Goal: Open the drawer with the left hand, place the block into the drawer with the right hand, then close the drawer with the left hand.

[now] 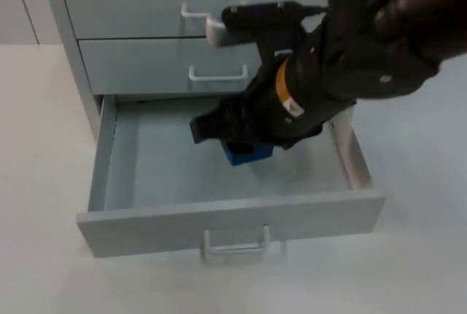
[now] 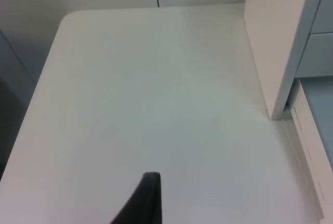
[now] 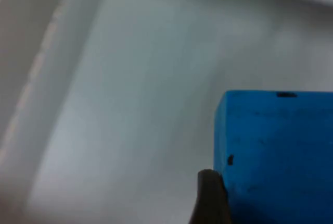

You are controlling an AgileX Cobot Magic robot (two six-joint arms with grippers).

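Blue block (image 1: 246, 154), one of it, sat inside the open bottom drawer (image 1: 160, 175), clamped by the right gripper (image 1: 235, 142), which reached down into the drawer from the right arm; right wrist view had the block (image 3: 276, 156) against a black fingertip (image 3: 209, 195) over the grey drawer floor. Cabinet (image 1: 131, 29) showed three drawers: two closed above, one pulled out. Three white handles, one per drawer. Left gripper (image 2: 148, 198) waited over the white table (image 2: 145, 104) beside the cabinet; couldn't tell its finger state.
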